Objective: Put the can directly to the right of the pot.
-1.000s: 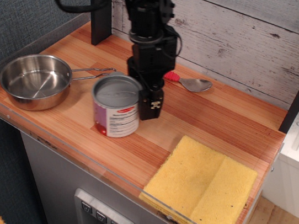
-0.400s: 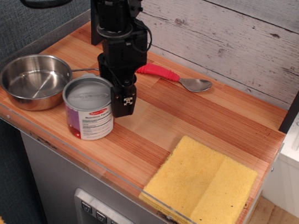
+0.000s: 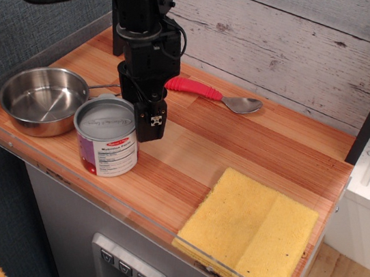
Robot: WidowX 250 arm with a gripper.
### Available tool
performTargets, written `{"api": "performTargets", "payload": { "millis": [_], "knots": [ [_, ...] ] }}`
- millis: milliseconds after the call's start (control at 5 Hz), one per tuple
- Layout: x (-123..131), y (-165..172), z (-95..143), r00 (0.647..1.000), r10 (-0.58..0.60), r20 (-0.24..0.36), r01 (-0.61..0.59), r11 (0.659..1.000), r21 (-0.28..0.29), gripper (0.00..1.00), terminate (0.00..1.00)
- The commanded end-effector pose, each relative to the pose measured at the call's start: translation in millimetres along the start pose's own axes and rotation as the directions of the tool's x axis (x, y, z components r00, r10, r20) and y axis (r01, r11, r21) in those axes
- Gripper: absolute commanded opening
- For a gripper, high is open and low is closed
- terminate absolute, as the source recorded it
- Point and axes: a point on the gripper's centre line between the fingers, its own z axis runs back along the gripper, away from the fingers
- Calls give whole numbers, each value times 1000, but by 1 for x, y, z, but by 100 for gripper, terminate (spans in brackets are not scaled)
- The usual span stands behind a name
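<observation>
One arm comes down from the top left, its black gripper low over the wooden counter, tight against the right side of the can. One finger shows at the can's right edge; the other is hidden behind the can, so whether the fingers are clamped on it or loose I cannot tell.

The can stands upright on the counter near the front edge, grey lid up, purple-red-white label facing the camera. From the can, the pot sits at approx. 10 o'clock — the two look to be touching or just beside each other, can't say which. The pot's wire handle runs toward 3 o'clock and disappears behind the can and gripper.

From the gripper at approx. 2 o'clock lies a spoon w/ a red handle and a metal bowl, near the back wall of pale planks. At approx. 4 o'clock from the can, well apart, a yellow sponge cloth lies flat at the front right corner — its edge reaches the clear acrylic rim that borders the counter.
</observation>
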Motion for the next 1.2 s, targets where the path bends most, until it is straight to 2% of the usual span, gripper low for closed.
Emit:
{"api": "performTargets", "payload": {
  "millis": [0, 200, 400, 600, 800, 1000],
  "knots": [
    [36, 0, 43, 997, 1, 77, -7, 997, 79, 100, 0],
    [56, 8, 57, 979, 188, 72, -196, 972, 127, 100, 0],
    [65, 21, 60, 942, 329, 67, -336, 923, 190, 100, 0],
    [66, 38, 58, 889, 443, 113, -457, 870, 185, 100, 0],
    [65, 53, 57, 863, 481, 151, -503, 846, 179, 100, 0],
    [67, 60, 56, 858, 479, 183, -508, 845, 169, 100, 0]
  ]
}}
